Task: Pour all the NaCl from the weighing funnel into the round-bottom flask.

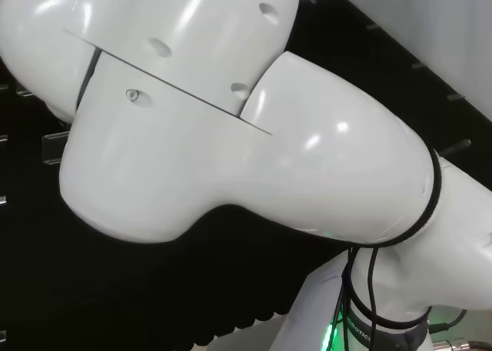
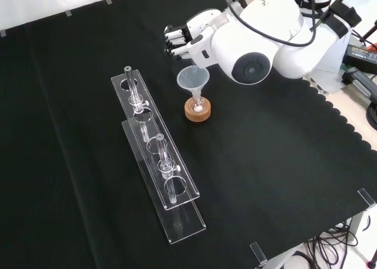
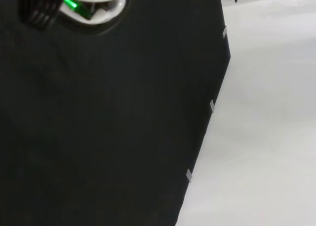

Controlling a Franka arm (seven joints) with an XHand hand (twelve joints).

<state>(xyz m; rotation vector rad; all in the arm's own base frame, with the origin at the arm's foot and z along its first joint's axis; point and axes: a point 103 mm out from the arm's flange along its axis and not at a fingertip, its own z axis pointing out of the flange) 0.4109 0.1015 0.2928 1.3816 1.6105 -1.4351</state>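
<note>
Hand [image 2: 179,40] is hovering just behind the funnel [image 2: 192,80], fingers curled together, pinching nothing afaict. Funnel is sitting in the flask [image 2: 198,106] on its cork ring [image 2: 197,113], rack [image 2: 154,154] standing beside it. Risk imo: hand is crowding the funnel rim, a nudge tips the funnel and spills NaCl. Can't make out any salt; flask itself is barely showing.
</note>
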